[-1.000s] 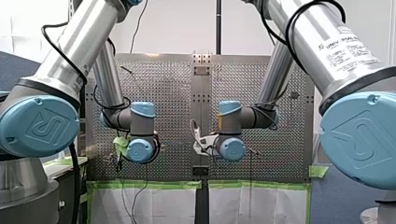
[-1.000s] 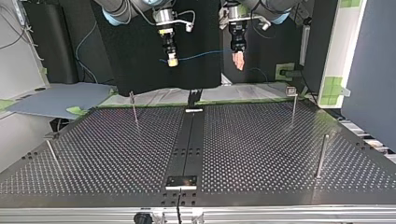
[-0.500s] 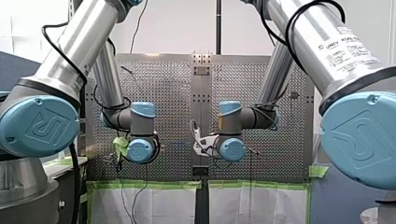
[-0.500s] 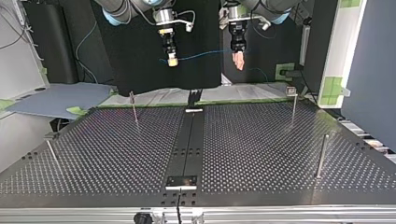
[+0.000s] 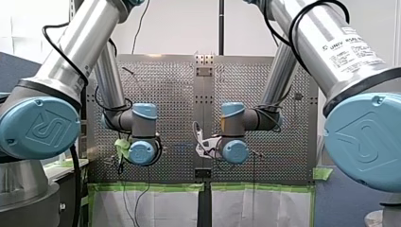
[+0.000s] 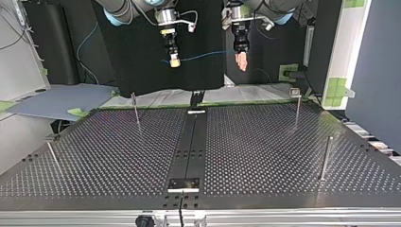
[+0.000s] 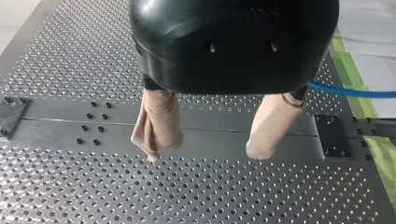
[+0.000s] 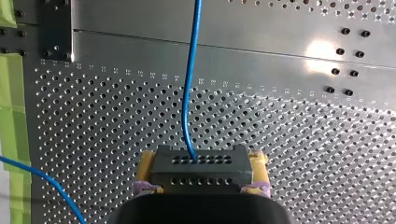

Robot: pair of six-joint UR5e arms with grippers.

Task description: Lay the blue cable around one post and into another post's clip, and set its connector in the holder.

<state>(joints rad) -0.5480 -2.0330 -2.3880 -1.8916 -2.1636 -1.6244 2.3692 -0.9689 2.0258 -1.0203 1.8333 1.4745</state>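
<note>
Above the perforated metal worktop [image 6: 265, 142], my right gripper [image 8: 201, 161] clamps the black connector [image 8: 201, 177] of the thin blue cable [image 8: 190, 84] while my left gripper [image 7: 205, 153] holds its jaws wide and empty, so unguided slack could miss the slim metal posts [image 6: 325, 158].

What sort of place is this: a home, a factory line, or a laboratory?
Probably a robotics laboratory or test cell: my left arm and my right arm reach over a perforated metal table with thin upright posts, and green tape marks its edge.
</note>
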